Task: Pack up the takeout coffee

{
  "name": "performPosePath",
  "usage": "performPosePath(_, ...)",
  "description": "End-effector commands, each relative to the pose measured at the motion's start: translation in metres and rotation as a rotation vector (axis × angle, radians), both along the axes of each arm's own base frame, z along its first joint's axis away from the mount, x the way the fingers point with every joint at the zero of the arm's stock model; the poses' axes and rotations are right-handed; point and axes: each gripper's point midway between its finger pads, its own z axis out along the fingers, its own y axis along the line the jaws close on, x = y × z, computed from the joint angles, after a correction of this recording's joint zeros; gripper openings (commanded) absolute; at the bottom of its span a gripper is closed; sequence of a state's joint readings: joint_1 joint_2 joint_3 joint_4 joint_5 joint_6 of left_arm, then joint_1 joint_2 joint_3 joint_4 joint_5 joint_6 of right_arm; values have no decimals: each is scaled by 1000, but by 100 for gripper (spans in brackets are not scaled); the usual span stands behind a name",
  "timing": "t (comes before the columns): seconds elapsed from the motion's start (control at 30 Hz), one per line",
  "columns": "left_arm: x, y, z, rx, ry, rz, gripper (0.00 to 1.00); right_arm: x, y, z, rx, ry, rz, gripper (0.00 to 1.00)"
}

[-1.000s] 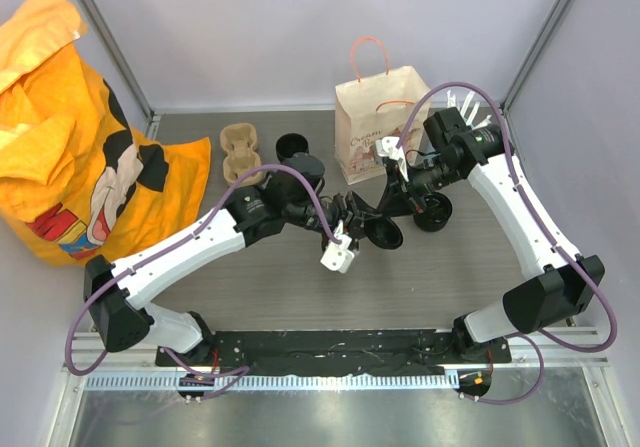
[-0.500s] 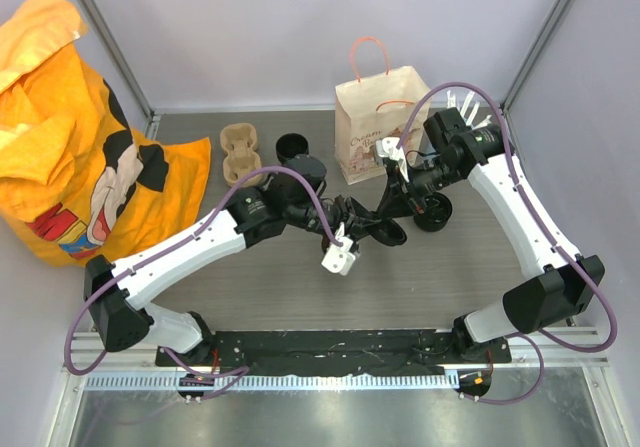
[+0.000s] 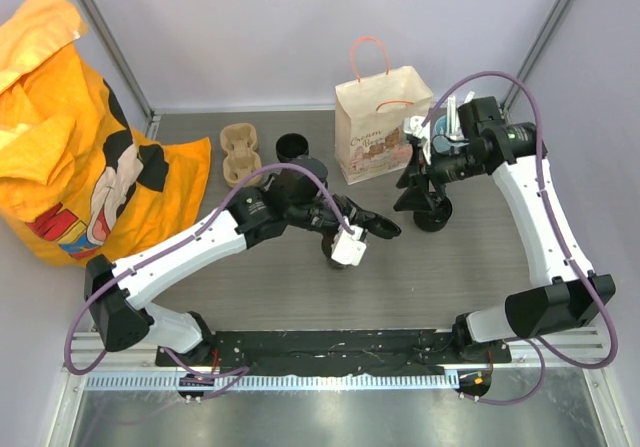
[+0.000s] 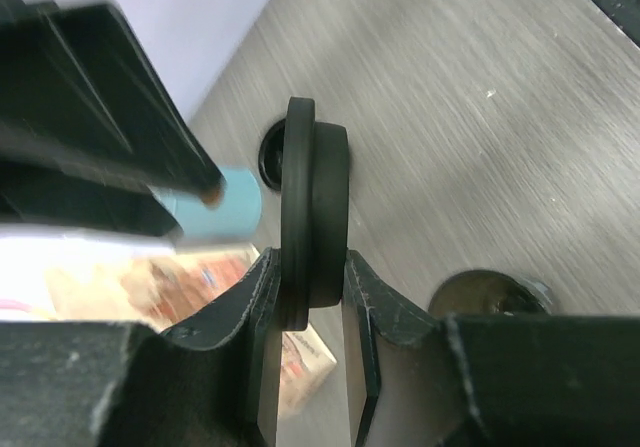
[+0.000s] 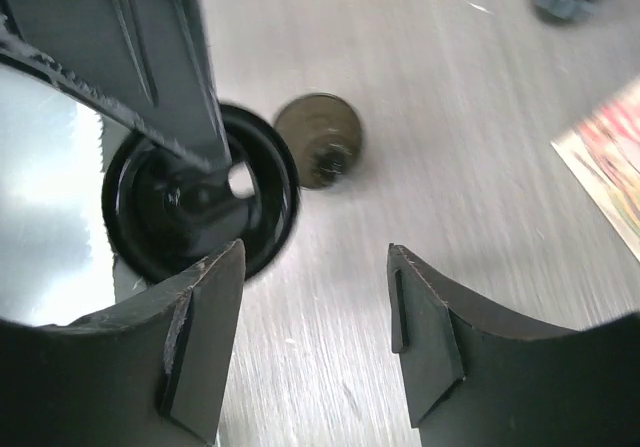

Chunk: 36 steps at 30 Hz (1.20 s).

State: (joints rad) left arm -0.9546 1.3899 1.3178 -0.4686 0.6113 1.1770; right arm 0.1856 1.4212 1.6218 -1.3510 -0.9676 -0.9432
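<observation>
— Where to find the coffee?
— In two parts: lid (image 4: 315,207) pinched edge-on in the left gripper (image 4: 310,267) above mid-table, open cup (image 4: 487,292) on the table beneath that wrist. Right gripper (image 5: 315,250) spread, empty.
— Handling?
— Likely light, thin-walled, quick to crush or tip. Best taken gently round the wall, under the rim.
— In the way?
— Paper bag (image 3: 378,127) behind, straw cup (image 4: 228,205) beside it, another black cup (image 3: 432,214) under the right arm.

Robot test cell in a lab, plain lilac walls (image 3: 300,27), aluminium frame posts (image 3: 110,47), grey wood-grain worktop (image 3: 440,277), two arms bolted to a base rail (image 3: 330,347).
</observation>
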Motion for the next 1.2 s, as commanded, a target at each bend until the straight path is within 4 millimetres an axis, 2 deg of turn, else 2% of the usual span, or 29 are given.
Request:
performPosePath(0.0,21,8,18,20,69,198,0,22,-22,31,13,-88,-182,64)
performPosePath(0.03,28,17,11,70,89,267,0,25,-32,37,15,-115,-226,65)
performPosePath(0.07,32,20,18,68,143,338,0,27,-38,40,14,-127,-253,65)
performPosePath(0.13,37,34,3,157,211,448,0,35,-45,44,12,-146,-330,65)
performPosePath(0.17,37,36,11,153,262,495,0,34,-51,49,-1,-185,-366,66)
performPosePath(0.2,35,39,4,185,302,524,0,41,-53,51,5,-219,-394,67)
performPosePath(0.33,29,54,-2,239,442,662,0,32,-60,67,20,-301,-479,69)
performPosePath(0.47,24,55,-11,256,582,758,0,16,-66,79,12,-390,-495,71)
performPosePath(0.5,21,53,-14,259,641,782,0,6,-65,86,25,-422,-485,72)
performPosePath(0.6,18,40,-17,244,770,780,0,-8,-60,92,43,-455,-445,75)
performPosePath(0.63,24,36,-12,198,846,800,0,-11,-60,94,47,-462,-440,75)
performPosePath(0.7,29,27,-11,164,978,795,0,-15,-57,91,52,-456,-422,77)
performPosePath(0.73,35,22,-1,118,1089,774,0,-17,-55,90,58,-451,-406,77)
performPosePath(0.77,40,17,-4,119,1171,779,0,-17,-53,83,57,-435,-395,77)
performPosePath(0.83,56,15,2,77,1267,778,0,-17,-48,77,58,-417,-373,78)
performPosePath(0.9,70,10,-1,54,1340,815,0,-16,-42,67,50,-392,-359,78)
performPosePath(0.93,80,11,0,30,1355,830,0,-19,-32,65,53,-384,-322,78)
performPosePath(0.97,83,10,2,19,1408,836,0,-15,-30,56,37,-368,-323,78)
performPosePath(1.03,98,7,2,-24,1454,847,0,-13,-20,51,42,-355,-297,78)
performPosePath(1.1,108,1,10,-75,1528,834,0,-12,-6,42,30,-327,-247,78)
performPosePath(1.17,112,-4,6,-84,1581,838,0,-15,10,37,22,-315,-195,78)
